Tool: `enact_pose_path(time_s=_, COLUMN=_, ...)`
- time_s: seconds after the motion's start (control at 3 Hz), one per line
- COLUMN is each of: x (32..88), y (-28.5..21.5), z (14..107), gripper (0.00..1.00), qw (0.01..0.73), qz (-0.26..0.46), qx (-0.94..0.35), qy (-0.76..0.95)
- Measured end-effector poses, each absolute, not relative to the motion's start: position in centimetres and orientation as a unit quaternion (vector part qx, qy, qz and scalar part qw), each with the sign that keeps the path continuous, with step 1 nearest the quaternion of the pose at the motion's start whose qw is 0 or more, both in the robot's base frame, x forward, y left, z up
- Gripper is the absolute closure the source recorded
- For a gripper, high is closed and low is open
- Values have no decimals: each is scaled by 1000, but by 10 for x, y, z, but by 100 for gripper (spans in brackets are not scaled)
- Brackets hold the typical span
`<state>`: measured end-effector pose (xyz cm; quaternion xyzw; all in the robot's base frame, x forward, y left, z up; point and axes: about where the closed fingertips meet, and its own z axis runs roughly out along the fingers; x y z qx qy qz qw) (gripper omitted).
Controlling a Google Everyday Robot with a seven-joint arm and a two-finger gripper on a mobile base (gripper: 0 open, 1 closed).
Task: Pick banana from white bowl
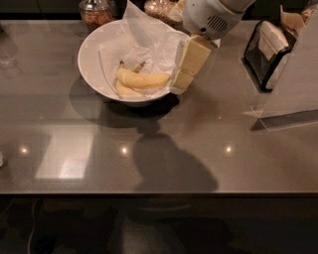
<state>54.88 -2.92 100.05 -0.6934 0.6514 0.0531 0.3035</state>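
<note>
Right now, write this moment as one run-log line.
end effector: at right rim of white bowl | banana: lying in white bowl | lift: pending

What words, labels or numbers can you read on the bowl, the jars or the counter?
None readable: the white bowl, the banana, the glass jar and the counter show no text. The end effector hangs at the bowl's right rim, also unmarked.
</note>
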Motion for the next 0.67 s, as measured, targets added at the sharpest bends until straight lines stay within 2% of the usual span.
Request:
enact_pose_path(time_s=0.33, x=558, y=-33, z=994, gripper=0, qw=300, qz=42, qx=-693, qy=654)
enact_pose_path(time_s=0.67, x=591, y=-23, z=978, gripper=0, qw=300, qz=46, qx=-696, qy=651)
